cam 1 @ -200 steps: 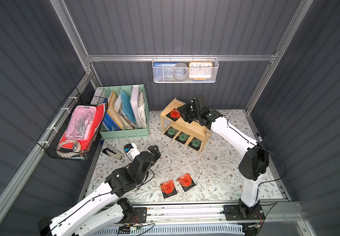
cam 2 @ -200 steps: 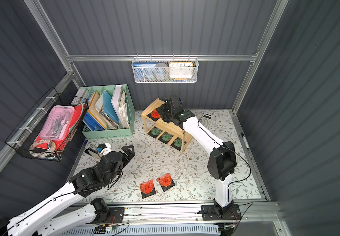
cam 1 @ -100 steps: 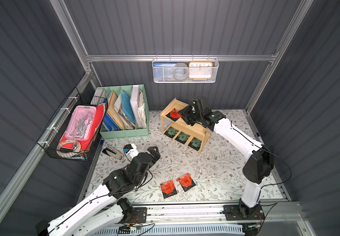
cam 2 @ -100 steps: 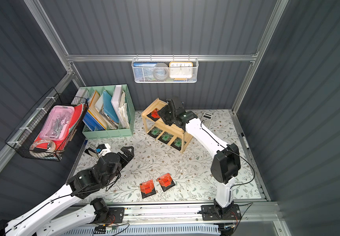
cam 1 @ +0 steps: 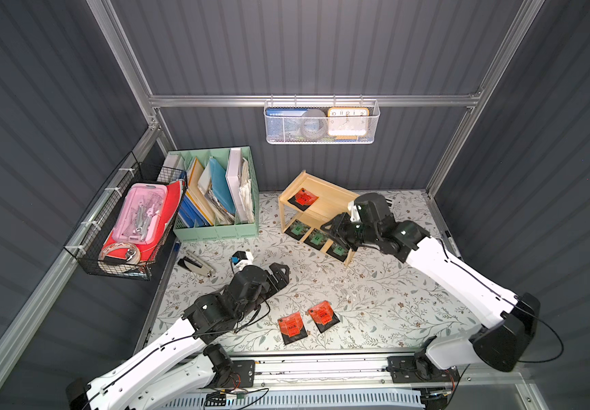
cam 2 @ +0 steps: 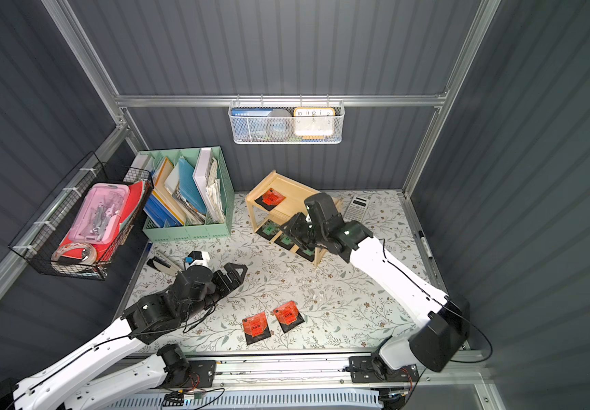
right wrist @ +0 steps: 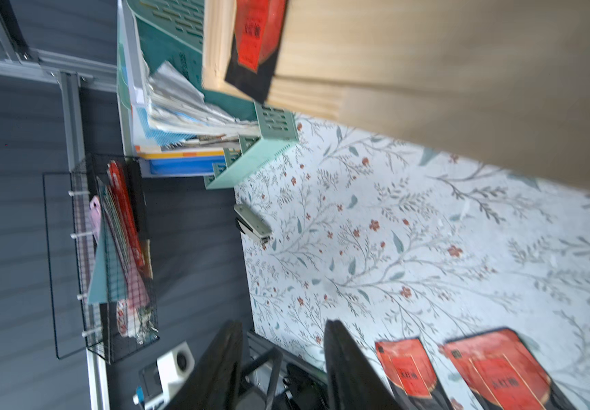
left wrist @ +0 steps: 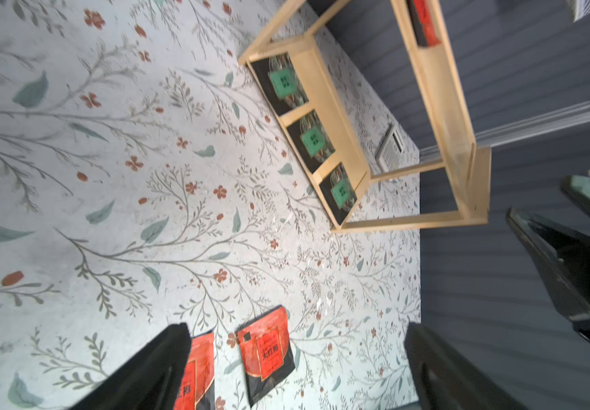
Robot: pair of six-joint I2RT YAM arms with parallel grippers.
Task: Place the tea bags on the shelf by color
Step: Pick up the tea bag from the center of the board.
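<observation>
The light wooden two-tier shelf (cam 1: 332,204) stood at the back of the floral mat (cam 1: 375,301). Its top board carried one black sachet with a red-orange label (cam 1: 304,198). Its lower tier held three green-labelled sachets (cam 1: 316,238), one per compartment in the left wrist view. Two more red-orange sachets (cam 1: 323,316) lay side by side on the mat.

The mint-green file organizer (cam 1: 215,232) held folders and papers, the black wire basket (cam 1: 109,266) a pink case, and the white mesh basket (cam 1: 322,136) a clock.

The right gripper (cam 1: 334,236) hung close to the shelf's front, fingers partly apart with nothing between them. The left gripper (cam 1: 281,275) hovered over the mat, spread wide and empty.

A grey calculator (cam 2: 355,208) showed in a top view, but not in the right wrist view.
</observation>
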